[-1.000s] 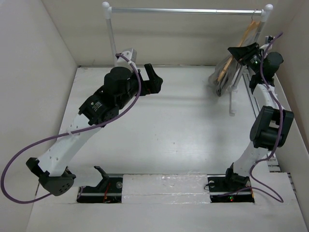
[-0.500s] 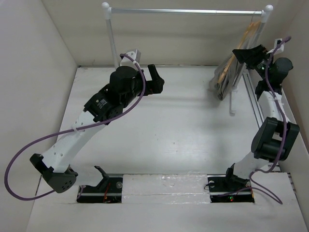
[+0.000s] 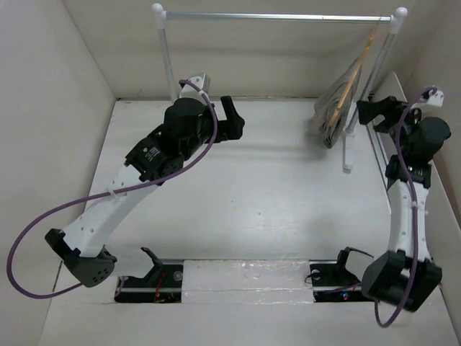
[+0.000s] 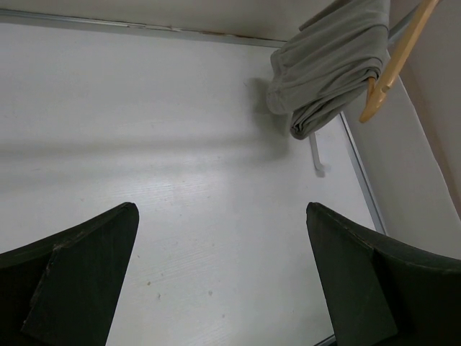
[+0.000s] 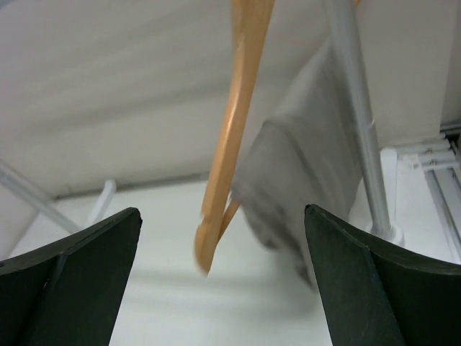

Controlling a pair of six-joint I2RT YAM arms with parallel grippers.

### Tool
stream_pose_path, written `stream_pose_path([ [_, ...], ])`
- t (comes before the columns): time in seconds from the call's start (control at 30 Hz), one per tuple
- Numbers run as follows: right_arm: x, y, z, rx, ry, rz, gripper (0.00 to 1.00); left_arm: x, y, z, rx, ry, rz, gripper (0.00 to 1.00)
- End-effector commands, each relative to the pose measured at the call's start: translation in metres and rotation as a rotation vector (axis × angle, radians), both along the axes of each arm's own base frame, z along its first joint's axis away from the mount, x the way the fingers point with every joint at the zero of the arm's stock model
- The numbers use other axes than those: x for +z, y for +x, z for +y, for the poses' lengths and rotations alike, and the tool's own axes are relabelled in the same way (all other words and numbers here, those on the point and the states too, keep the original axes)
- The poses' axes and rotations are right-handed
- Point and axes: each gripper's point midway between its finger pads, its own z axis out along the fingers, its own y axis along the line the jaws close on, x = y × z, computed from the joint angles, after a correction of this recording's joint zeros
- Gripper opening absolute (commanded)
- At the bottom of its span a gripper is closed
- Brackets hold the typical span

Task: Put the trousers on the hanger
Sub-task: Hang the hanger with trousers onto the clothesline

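The wooden hanger (image 3: 354, 76) hangs by its hook from the right end of the rail. The grey-beige trousers (image 3: 332, 114) are draped over it in a folded bunch, and their lower end hangs just above the table. My right gripper (image 3: 367, 113) is open just right of them and touches neither. In the right wrist view the hanger (image 5: 232, 137) and trousers (image 5: 306, 180) hang blurred beyond the gripper (image 5: 221, 214). My left gripper (image 3: 236, 121) is open over the table's back left. Its wrist view shows the gripper (image 4: 220, 213) empty, with the trousers (image 4: 328, 68) and hanger (image 4: 394, 63) far off.
A silver rail (image 3: 274, 16) spans the back on two white posts, the left post (image 3: 167, 61) behind my left arm and the right post (image 5: 353, 115) beside the trousers. Enclosure walls stand on three sides. A metal track (image 3: 377, 155) runs along the table's right edge.
My right gripper has opened, let go of the hanger area and drawn back to the right. The hanger with the trousers now hangs free. The left arm has shifted only slightly.
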Motion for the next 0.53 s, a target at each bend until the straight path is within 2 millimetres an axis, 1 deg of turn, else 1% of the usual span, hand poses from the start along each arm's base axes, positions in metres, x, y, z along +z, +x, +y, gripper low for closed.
stream_pose_path([
  [0.0,-0.022,-0.041,0.016,-0.034,-0.149,0.039,1.0,0.0,-0.001,0.002,-0.006,0.013,-0.007,0.99],
  [0.03,-0.048,-0.052,0.026,-0.016,-0.137,0.134,1.0,-0.017,-0.002,0.003,-0.004,0.04,0.025,0.99],
  [0.07,-0.064,-0.058,0.028,-0.045,-0.157,0.191,1.0,-0.029,-0.004,0.004,-0.009,0.056,0.046,0.99],
  [0.1,-0.067,-0.071,0.048,-0.002,-0.217,0.187,1.0,-0.034,-0.006,0.005,-0.013,0.059,0.053,0.99],
  [0.13,-0.109,-0.09,0.064,0.055,-0.22,0.277,1.0,-0.067,-0.014,0.006,-0.032,0.089,0.113,0.99],
  [0.17,-0.109,-0.091,0.069,0.071,-0.234,0.274,1.0,-0.067,-0.014,0.006,-0.032,0.089,0.113,0.99],
  [0.2,-0.122,-0.108,0.073,0.075,-0.247,0.315,1.0,-0.09,-0.018,0.007,-0.037,0.111,0.154,0.99],
  [0.23,-0.137,-0.117,0.076,0.084,-0.264,0.354,1.0,-0.095,-0.023,0.006,-0.05,0.104,0.168,0.99],
  [0.27,-0.163,-0.128,0.077,0.098,-0.292,0.413,1.0,-0.103,-0.026,0.006,-0.058,0.105,0.184,0.99],
  [0.3,-0.176,-0.145,0.077,0.088,-0.306,0.452,1.0,-0.115,-0.028,0.005,-0.064,0.102,0.201,0.99],
  [0.33,-0.188,-0.154,0.077,0.088,-0.313,0.477,1.0,-0.118,-0.031,0.002,-0.086,0.086,0.203,0.99],
  [0.37,-0.207,-0.163,0.076,0.088,-0.31,0.516,1.0,-0.113,-0.035,0.0,-0.106,0.057,0.184,0.99],
  [0.4,-0.216,-0.171,0.078,0.096,-0.314,0.542,1.0,-0.112,-0.035,-0.003,-0.119,0.03,0.165,0.99],
  [0.47,-0.21,-0.178,0.078,0.086,-0.321,0.509,1.0,-0.1,-0.035,-0.008,-0.136,-0.009,0.141,0.99],
  [0.5,-0.189,-0.178,0.077,0.08,-0.338,0.457,1.0,-0.08,-0.031,-0.009,-0.136,-0.039,0.109,0.99],
])
